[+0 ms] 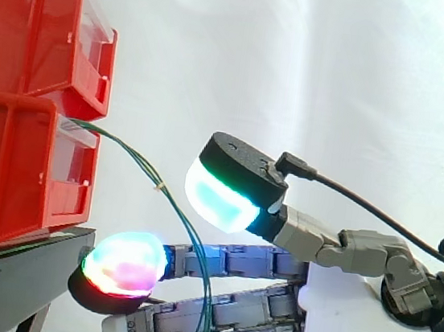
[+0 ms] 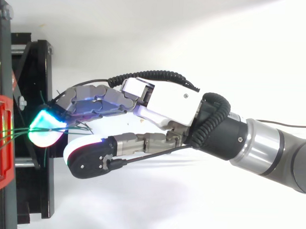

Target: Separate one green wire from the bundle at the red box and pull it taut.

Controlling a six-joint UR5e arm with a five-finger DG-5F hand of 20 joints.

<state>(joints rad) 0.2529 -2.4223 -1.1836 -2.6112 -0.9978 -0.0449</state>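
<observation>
A big white curtain [image 1: 339, 67] hangs behind everything. The grey arm [image 2: 272, 149] comes in from the right side of the frame, because the work is over on the left.

At the left edge there are two boxes, one on top of the other. The upper red box [image 1: 29, 21] sits on the lower red box [image 1: 1, 179]. Both rest on a black stand [image 1: 23, 271], which lifts them up to where the hand can reach.

The hand [image 1: 342, 310] is low in the middle of the frame and points at the boxes. Its fingers are stretched out flat and nearly straight. The thumb [image 1: 228, 183] is lifted high above them, so there is a wide gap. The hand is open and has hold of nothing. I think it is held this way so that a wire can slip into the gap before the thumb comes down.

The green wires [image 1: 127, 150] come out of the front of the lower red box. They bend down and to the right in a loose curve. They go under the thumb and then cross the fingers near the bottom of the frame. They are close together, and none has been picked out yet. They are not pulled tight.

One glowing fingertip [image 1: 125, 263] is just beside the stand, under the wires. I cannot tell if it touches them.

A tiny pale tie [image 1: 158, 184] sits on the wires, a bit left of the thumb. It seems to keep them in one bunch.
</observation>
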